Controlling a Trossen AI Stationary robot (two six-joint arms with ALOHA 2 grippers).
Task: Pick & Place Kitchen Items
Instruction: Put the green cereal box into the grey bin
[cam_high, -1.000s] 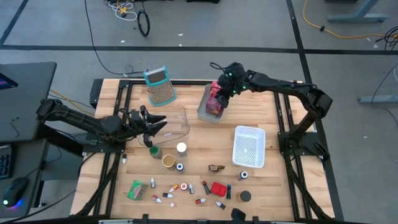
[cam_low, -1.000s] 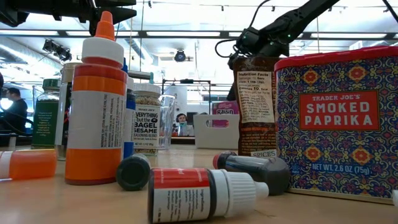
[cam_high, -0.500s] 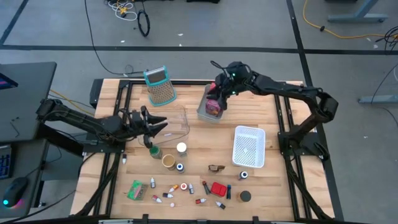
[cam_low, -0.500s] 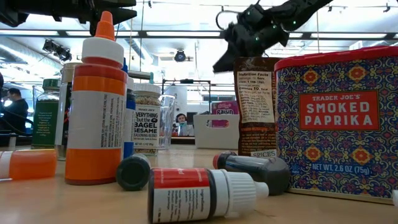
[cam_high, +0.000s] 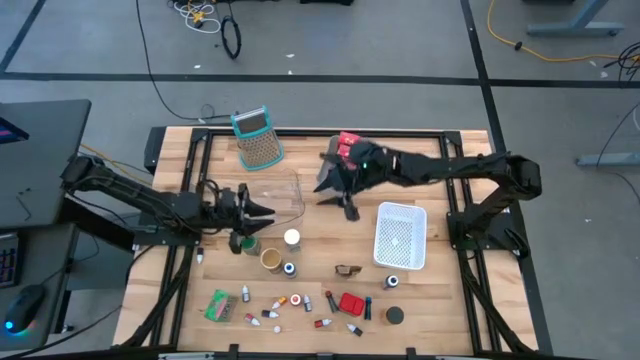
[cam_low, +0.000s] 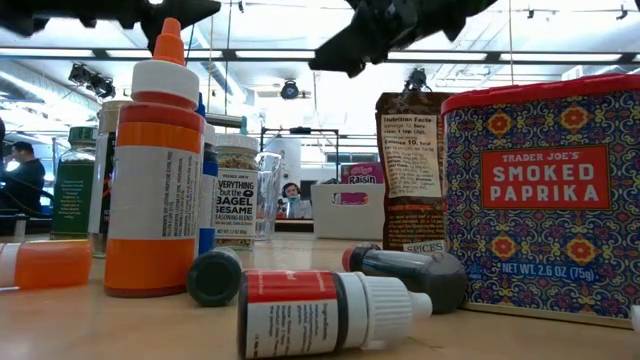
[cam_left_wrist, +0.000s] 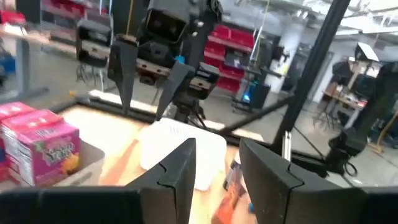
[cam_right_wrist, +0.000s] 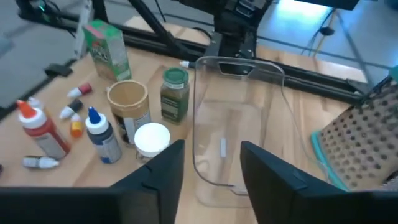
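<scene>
Two arms were over the wooden table (cam_high: 320, 255). The right gripper (cam_high: 334, 192) hung just in front of the grey bin (cam_high: 330, 172) at the back, fingers apart and empty — the pink raisin box (cam_high: 347, 146) sat in that bin. The left gripper (cam_high: 262, 211) hovered at the clear container (cam_high: 285, 195), its fingers (cam_left_wrist: 177, 171) a little apart with nothing seen between them. Most kitchen items lay loose along the near edge (small bottles, a green packet (cam_high: 216, 305), a red tin (cam_high: 351, 303)), while a green-lidded jar (cam_right_wrist: 175, 93), a tan-lidded jar (cam_right_wrist: 127, 104) and a white-capped one (cam_right_wrist: 152, 139) stood beside the clear container. Nearby lay a white basket (cam_high: 401, 236) and the grater (cam_high: 258, 138).
</scene>
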